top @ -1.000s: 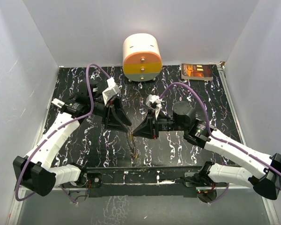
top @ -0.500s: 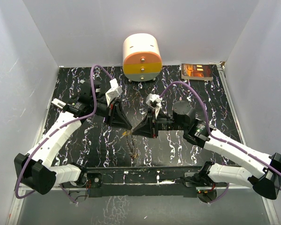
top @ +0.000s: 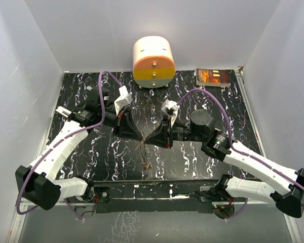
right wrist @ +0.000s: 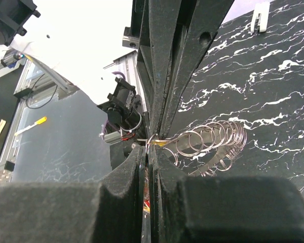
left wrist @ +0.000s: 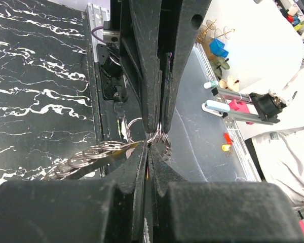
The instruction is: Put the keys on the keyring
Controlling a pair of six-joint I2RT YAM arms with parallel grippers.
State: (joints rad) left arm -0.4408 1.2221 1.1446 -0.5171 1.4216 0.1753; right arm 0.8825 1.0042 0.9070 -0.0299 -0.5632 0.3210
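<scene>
In the top view my left gripper and right gripper meet tip to tip above the middle of the table. Both are shut. The silvery keyring hangs as a string of small rings from that meeting point, and its low end, with a small orange-brown key, hangs above the table. In the left wrist view the rings run up to my left gripper. In the right wrist view a thin loop of the keyring sticks out of my right gripper. A red-yellow sliver shows between each pair of jaws.
A cream, yellow and orange drawer box stands at the back centre. A dark flat booklet lies at the back right. White walls close in the table on three sides. The arms' base rail runs along the near edge.
My left gripper has closed at the right gripper's tip. The hanging string of rings hangs much as before. The right arm has shifted slightly right.
</scene>
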